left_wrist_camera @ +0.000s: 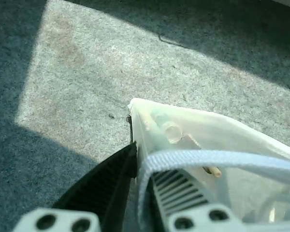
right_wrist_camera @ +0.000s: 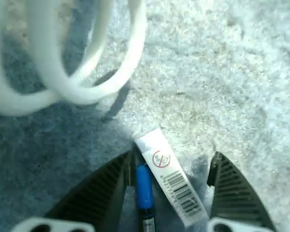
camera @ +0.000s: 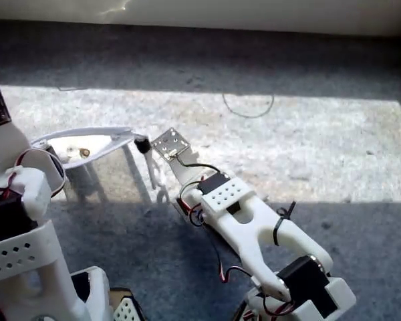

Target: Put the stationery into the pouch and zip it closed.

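Right end effector [right_wrist_camera: 174, 155] has its jaws spread, and between them sit a blue pen [right_wrist_camera: 143, 186] and a white labelled piece [right_wrist_camera: 171, 183]. The pen rests against one jaw, while a clear gap remains to the other. I cannot tell whether they lie on the grey counter [right_wrist_camera: 222, 72] or hang just above it. The pen looks light, stiff and smooth. It would probably roll or swivel if pinched near an end, so a hold across the middle of the barrel seems safest.

Left end effector [left_wrist_camera: 142, 164] is pressed together on the edge of the pouch [left_wrist_camera: 198, 130], beside its white strap [left_wrist_camera: 222, 159]. The pouch is thin, translucent and evidently soft. It will sag and fold, so the seamed rim now being pinched is the sensible hold, as it keeps the mouth taut. A few small pieces already show through its wall.

Farther out, in the high view, the pouch's mouth faces the right arm, just beside its tip, with sunlit counter beyond.
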Controlling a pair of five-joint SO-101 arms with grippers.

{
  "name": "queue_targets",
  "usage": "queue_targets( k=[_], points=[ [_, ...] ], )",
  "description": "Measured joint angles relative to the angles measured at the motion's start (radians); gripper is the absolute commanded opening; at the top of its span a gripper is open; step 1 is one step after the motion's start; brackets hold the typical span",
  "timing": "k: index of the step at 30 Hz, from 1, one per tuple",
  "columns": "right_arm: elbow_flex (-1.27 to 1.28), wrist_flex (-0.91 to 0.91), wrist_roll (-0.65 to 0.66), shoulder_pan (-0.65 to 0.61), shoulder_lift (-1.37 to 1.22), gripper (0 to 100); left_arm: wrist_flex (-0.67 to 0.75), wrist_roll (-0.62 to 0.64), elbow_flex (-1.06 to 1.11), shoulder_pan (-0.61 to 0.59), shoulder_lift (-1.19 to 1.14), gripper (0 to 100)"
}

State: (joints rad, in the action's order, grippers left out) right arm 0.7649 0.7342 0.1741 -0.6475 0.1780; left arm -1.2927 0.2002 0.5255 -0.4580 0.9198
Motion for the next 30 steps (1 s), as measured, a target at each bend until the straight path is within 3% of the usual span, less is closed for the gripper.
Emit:
queue_targets(
  k=[19,30],
  points=[
    [0.008,-0.064,0.092,0.000,-0.002,22.8,0.014,0.005,0.000,-0.029,0.000,1],
    [0.005,-0.074,0.094,0.002,-0.132,22.4,0.014,0.005,0.000,-0.029,0.000,1]
  ],
)
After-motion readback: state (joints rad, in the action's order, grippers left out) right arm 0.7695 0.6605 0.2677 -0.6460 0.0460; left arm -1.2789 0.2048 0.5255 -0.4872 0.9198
